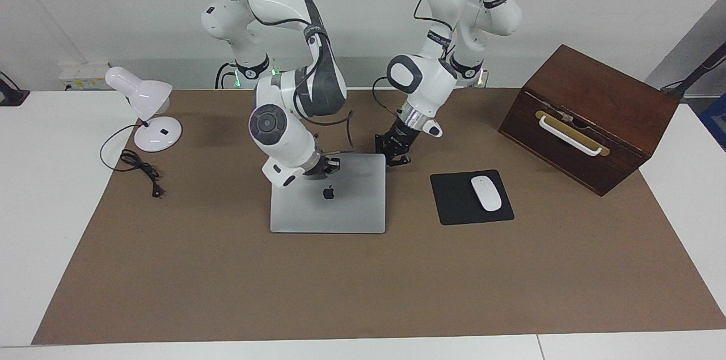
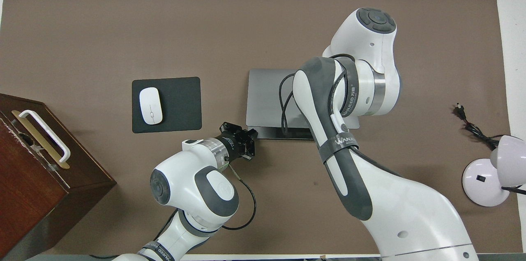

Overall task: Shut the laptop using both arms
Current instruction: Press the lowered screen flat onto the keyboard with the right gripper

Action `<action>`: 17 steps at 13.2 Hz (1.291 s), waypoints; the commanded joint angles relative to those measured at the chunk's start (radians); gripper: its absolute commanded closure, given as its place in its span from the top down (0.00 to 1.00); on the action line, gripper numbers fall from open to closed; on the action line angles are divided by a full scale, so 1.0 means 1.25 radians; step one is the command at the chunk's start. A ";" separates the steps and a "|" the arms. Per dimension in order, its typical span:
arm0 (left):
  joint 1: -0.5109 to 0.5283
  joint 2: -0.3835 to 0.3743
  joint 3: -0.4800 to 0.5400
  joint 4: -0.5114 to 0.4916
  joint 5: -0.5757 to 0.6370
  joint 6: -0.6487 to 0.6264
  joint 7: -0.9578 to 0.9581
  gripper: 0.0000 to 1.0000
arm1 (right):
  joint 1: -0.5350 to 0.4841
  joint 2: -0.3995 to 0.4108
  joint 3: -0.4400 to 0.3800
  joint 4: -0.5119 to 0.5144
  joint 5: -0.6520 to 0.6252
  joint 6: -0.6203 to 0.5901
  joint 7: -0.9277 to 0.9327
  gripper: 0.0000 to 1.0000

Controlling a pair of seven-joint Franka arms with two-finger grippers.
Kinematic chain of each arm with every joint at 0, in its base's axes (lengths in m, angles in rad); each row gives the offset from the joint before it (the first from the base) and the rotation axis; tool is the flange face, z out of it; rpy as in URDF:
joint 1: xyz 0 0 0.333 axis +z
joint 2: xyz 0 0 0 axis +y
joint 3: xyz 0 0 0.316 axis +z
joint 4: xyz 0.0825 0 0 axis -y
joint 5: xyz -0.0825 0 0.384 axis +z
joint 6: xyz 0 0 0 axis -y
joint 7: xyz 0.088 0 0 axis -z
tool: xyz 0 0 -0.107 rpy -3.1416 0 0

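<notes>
The laptop (image 1: pixel 334 201) lies near the middle of the brown mat (image 1: pixel 363 280) on the worktop (image 1: pixel 39 207), its silver lid still partly open with the dark logo facing up; in the overhead view a thin dark strip of the base shows along the edge nearest the robots, so the lid is not fully down. The right tool (image 1: pixel 328 165), clenched with nothing in its grasp, sits on the lid near the free edge, just nearer the robots than the logo, and looks to be pressing on the metal. In the overhead view this tool is hidden under the right arm's own forearm. The left tool (image 1: pixel 397 153) is also clenched and holds nothing; it sits low at the laptop's corner nearest the robots on the left arm's end, just beside it, though whether it touches cannot be told. A black mousepad (image 1: pixel 454 201) with a white mouse (image 1: pixel 486 193) on it lies beside the laptop toward the left arm's end of the worktop, with a dark wooden box (image 1: pixel 590 116) farther along. A white desk lamp (image 1: pixel 144 110) stands at the right arm's end.
</notes>
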 commanded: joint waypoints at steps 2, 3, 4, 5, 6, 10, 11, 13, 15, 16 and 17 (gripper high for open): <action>-0.012 0.005 0.008 -0.048 -0.022 -0.004 0.023 0.00 | 0.004 -0.026 0.000 -0.034 0.020 0.010 -0.003 0.00; -0.012 0.005 0.008 -0.048 -0.022 -0.002 0.023 0.00 | 0.004 -0.026 0.000 -0.036 0.020 0.010 -0.003 0.00; -0.012 0.005 0.008 -0.048 -0.022 -0.001 0.023 0.00 | 0.006 -0.026 0.000 -0.040 0.020 0.018 -0.003 0.00; -0.012 0.005 0.008 -0.048 -0.022 -0.001 0.023 0.00 | 0.006 -0.026 0.000 -0.045 0.020 0.024 -0.003 0.00; -0.013 0.005 0.008 -0.048 -0.022 0.000 0.023 0.00 | 0.008 -0.026 0.002 -0.046 0.020 0.029 -0.003 0.00; -0.013 0.006 0.008 -0.048 -0.022 0.001 0.023 0.00 | 0.008 -0.025 0.002 -0.051 0.020 0.040 -0.003 0.00; -0.013 0.006 0.008 -0.048 -0.022 0.001 0.023 0.00 | 0.008 -0.023 0.003 -0.051 0.020 0.044 -0.003 0.00; -0.013 0.006 0.008 -0.048 -0.022 0.001 0.023 0.00 | 0.009 -0.021 0.004 -0.052 0.020 0.053 -0.003 0.00; -0.013 0.006 0.008 -0.048 -0.022 0.001 0.023 0.00 | 0.009 -0.020 0.006 -0.055 0.020 0.056 -0.003 0.00; -0.013 0.006 0.008 -0.048 -0.022 0.001 0.023 0.00 | 0.012 -0.019 0.006 -0.056 0.020 0.058 -0.002 0.00; -0.013 0.006 0.008 -0.048 -0.022 0.001 0.023 0.00 | 0.013 -0.019 0.006 -0.057 0.021 0.062 -0.001 0.00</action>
